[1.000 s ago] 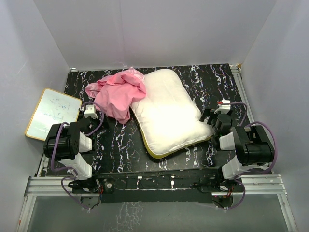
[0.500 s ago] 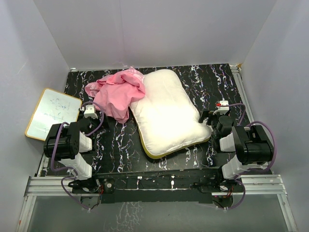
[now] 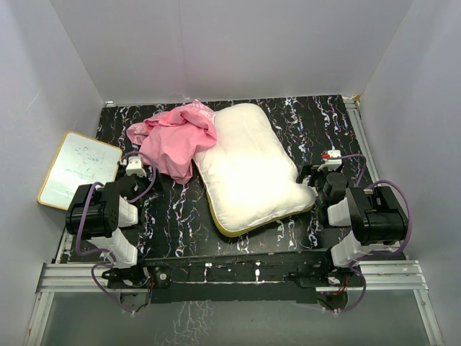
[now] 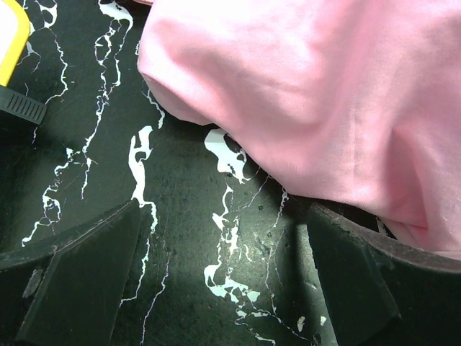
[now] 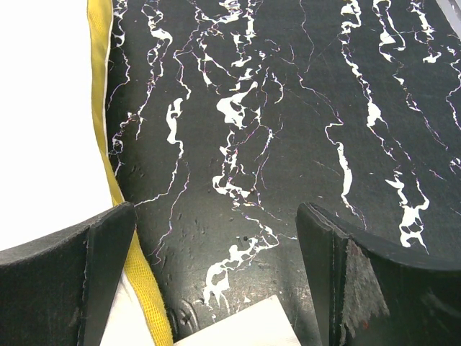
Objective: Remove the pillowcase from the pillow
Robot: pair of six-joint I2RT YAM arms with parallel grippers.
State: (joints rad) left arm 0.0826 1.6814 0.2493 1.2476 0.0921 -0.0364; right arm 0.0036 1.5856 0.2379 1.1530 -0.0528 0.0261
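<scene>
The pink pillowcase [image 3: 174,139] lies crumpled on the black marbled table, off the pillow, with its right edge resting on the pillow's upper left corner. It fills the top right of the left wrist view [image 4: 317,94]. The white pillow [image 3: 251,169] with a yellow band lies bare in the middle; its yellow edge shows in the right wrist view [image 5: 108,151]. My left gripper [image 3: 134,170] is open and empty just below the pillowcase [image 4: 223,281]. My right gripper [image 3: 311,177] is open and empty beside the pillow's right corner [image 5: 216,267].
A white board with a yellow frame [image 3: 79,168] lies at the left edge of the table [image 3: 310,119]. White walls close in the back and sides. A white flat piece [image 5: 238,324] shows at the bottom of the right wrist view.
The right arm has drawn back slightly from the pillow's right corner. The pillow shifted a little. The left arm has not moved.
</scene>
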